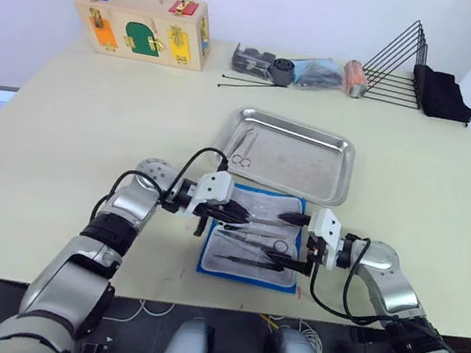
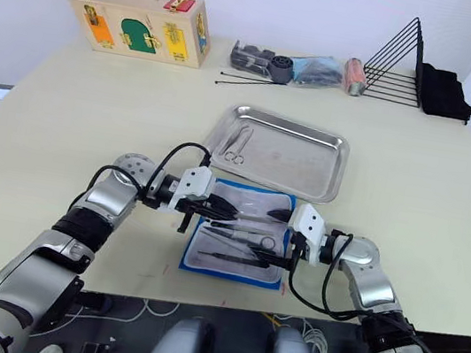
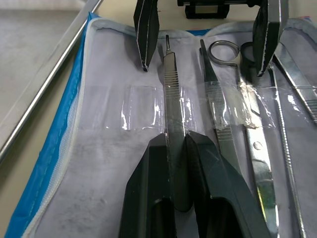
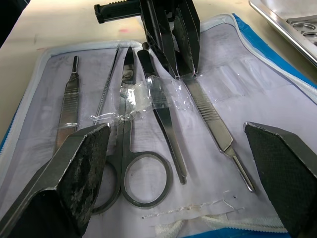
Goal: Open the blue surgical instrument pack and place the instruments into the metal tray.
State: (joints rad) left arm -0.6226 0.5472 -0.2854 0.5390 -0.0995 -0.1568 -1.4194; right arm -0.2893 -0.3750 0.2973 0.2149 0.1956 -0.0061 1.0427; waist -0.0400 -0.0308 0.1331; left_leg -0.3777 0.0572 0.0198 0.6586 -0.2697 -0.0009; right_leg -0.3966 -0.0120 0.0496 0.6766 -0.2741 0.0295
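Pack [image 1: 254, 242], the blue surgical instrument one, lies open near the table's [image 1: 63, 131] front edge, just before the metal tray [image 1: 293, 154]. Left gripper [image 3: 177, 144] pinches a ridged handle among the instruments [image 4: 148, 124]; right gripper [image 4: 178, 144] spreads wide, down at the pack. Scissors [image 1: 240, 149], apparently, lie in the tray.

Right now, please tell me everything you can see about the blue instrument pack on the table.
The blue instrument pack lies open and flat on the table, just in front of the metal tray. Its lining is pale grey-white, edged in bright blue. A clear strap holds several silver instruments in a row: scissors with ring handles, tweezers and thin ridged handles. The left gripper is shut on one ridged handle. The right gripper is open, down at the pack.
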